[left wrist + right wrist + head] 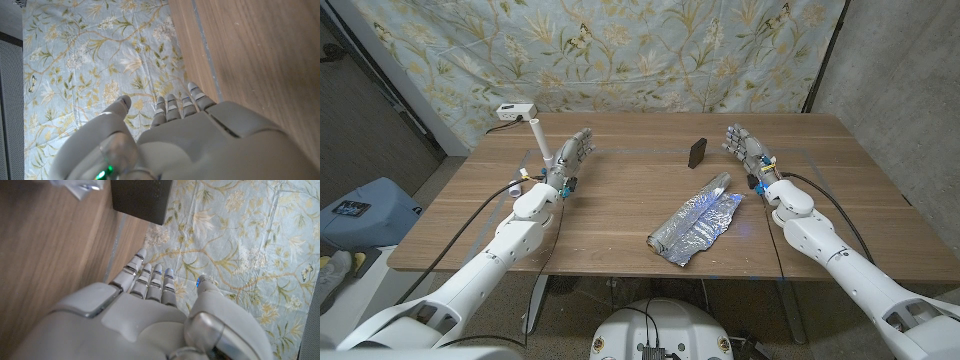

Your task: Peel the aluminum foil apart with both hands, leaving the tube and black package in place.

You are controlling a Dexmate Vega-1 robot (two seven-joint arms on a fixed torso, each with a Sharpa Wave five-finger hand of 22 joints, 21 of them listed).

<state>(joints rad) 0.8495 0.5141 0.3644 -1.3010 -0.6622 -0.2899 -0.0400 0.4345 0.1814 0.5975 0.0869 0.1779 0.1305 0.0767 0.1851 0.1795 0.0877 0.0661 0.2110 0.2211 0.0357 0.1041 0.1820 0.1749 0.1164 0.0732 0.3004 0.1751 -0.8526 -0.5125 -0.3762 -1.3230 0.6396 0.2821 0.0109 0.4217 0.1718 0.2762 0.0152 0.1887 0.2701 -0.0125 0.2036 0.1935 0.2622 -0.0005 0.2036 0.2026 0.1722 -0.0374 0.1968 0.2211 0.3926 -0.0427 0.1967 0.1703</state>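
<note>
We see the aluminum foil (pixel 698 226) lying crumpled on the wooden surface (pixel 620 215), a little right of the middle and toward the near edge, stretched on a slant from the near left to the far right. Beyond it, near the far middle, the black package (pixel 697 152) stands upright, apart from the foil; in the right wrist view the same package (pixel 142 200) shows as a dark block with no lettering we can read. A white tube (pixel 541 141) stands tilted at the far left, just beside the left hand (pixel 572 160). Behind it sits a small white box (pixel 516 112) at the far left corner; any marking on it is too small to read.

We find the left hand with its fingers (pixel 172 107) straight and apart, gripping nothing. The right hand (pixel 748 148) waits at the far right, well apart from the foil, its fingers (pixel 150 277) likewise extended and bare.

A floral cloth (pixel 620 50) hangs behind the surface.
</note>
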